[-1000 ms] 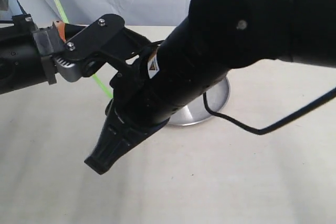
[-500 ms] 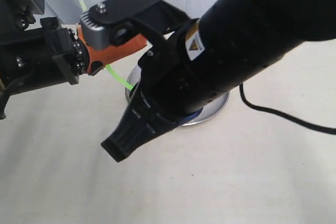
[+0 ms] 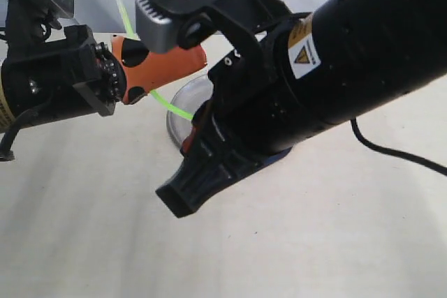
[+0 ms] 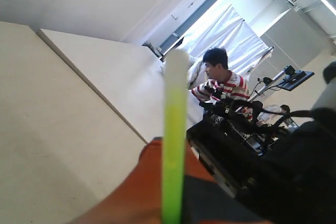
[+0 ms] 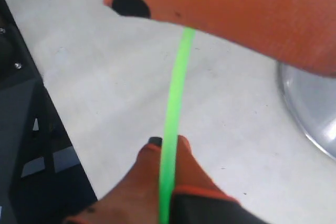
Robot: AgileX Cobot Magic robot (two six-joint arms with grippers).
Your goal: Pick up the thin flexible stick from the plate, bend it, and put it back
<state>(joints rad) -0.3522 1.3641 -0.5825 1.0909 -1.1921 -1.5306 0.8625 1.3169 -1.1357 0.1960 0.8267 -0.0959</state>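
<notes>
Exterior view: the thin flexible stick, bright green and visibly bent, is hanging in the air by the plate, and the left gripper and right gripper are both squeezing it

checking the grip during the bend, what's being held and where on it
The thin flexible stick: left gripper clamps it near mid-length, right gripper pinches it nearer its lower end.

I'm losing most of the plate and the thin flexible stick's right end behind the right arm, while the left wrist camera is giving me that stick only as an edge-cropped blur.
</notes>
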